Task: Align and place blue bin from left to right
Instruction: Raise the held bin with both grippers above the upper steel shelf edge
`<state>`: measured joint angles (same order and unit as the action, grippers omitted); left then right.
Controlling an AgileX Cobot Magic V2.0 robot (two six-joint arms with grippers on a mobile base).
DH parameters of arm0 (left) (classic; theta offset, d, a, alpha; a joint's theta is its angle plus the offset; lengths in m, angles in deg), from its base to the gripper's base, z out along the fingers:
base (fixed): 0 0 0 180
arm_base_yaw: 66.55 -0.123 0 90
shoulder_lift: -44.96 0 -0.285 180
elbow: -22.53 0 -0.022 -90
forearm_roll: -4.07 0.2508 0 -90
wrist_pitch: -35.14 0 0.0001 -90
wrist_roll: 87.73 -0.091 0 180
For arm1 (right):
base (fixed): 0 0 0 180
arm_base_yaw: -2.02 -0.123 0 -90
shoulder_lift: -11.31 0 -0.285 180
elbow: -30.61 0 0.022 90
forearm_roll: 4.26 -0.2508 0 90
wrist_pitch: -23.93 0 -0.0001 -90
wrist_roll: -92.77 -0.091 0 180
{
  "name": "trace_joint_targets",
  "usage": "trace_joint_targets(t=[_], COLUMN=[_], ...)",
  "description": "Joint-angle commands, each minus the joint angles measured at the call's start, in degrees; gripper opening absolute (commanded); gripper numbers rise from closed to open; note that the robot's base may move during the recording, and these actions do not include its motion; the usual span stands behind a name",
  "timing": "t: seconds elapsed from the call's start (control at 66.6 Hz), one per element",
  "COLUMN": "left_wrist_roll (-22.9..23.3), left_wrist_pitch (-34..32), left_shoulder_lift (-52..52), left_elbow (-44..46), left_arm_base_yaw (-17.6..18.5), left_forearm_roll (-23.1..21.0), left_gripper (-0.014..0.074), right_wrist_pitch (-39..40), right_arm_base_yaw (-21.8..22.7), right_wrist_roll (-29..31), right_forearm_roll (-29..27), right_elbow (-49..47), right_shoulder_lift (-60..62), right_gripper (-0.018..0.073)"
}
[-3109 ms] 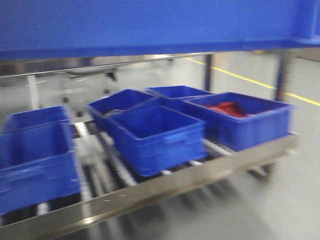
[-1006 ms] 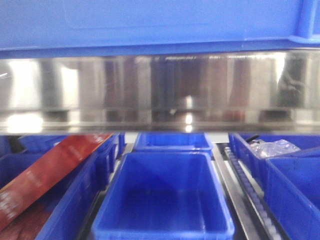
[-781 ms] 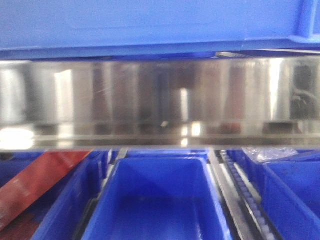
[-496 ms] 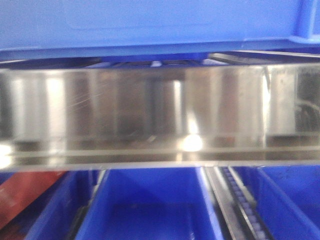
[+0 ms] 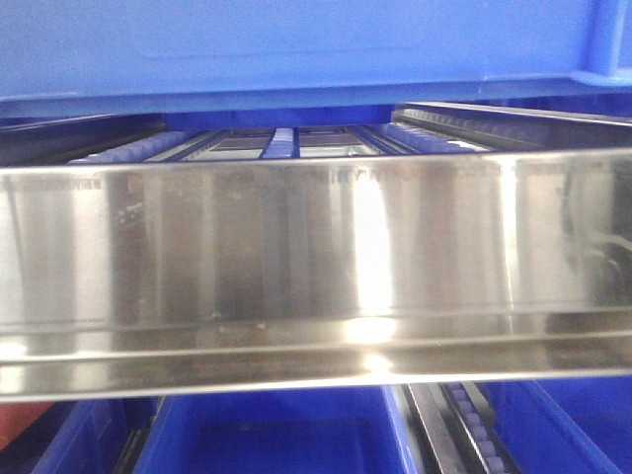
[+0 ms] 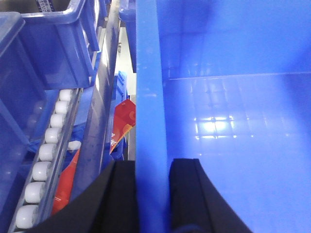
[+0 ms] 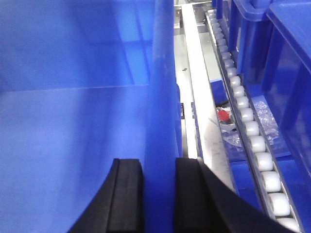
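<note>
- The bin (image 5: 296,49) is held just above the shelf's steel lip (image 5: 316,257).
- Its side walls are pinched, one by the left gripper (image 6: 153,191), one by the right gripper (image 7: 159,194).
- If the bin is lowered early, the lip could be struck; an uneven grip would tilt it.

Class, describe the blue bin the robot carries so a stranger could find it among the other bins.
Start at the shiny steel rail across the front view. The blue bin hangs just above it, filling the picture's top edge. Unlike the bins below, it is held up: the left gripper and right gripper each clamp a side wall.
</note>
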<state>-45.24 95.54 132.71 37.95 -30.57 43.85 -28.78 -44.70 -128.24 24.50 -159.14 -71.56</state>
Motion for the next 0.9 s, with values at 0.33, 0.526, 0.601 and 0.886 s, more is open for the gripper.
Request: trace_joint_targets(t=[0.33, 0.526, 0.601, 0.886], left_wrist_roll=[-0.1, -0.1, -0.1, -0.1], left_wrist_pitch=[-4.9, -4.9, -4.9, -4.9], left_shoulder_lift=[-0.8, -0.8, -0.8, -0.8], left_elbow=[0.6, 0.6, 0.6, 0.6], left_arm_base_yaw=[0.4, 0.4, 0.4, 0.4], left_forearm_roll=[1.4, 1.4, 1.4, 1.4], left_gripper=[-0.0111, -0.0111, -0.0111, -0.0111], right_wrist_pitch=[6.9, 6.9, 6.9, 6.9], right_arm_base_yaw=[-0.4, -0.4, -0.4, -0.4], right_wrist_roll=[0.6, 0.6, 0.6, 0.6], right_forearm_roll=[0.7, 0.7, 0.7, 0.7], right_elbow=[-1.0, -1.0, -1.0, -1.0], right_shoulder_lift=[1.0, 1.0, 1.0, 1.0], right_gripper=[-0.0079, -0.0079, -0.0079, -0.0079])
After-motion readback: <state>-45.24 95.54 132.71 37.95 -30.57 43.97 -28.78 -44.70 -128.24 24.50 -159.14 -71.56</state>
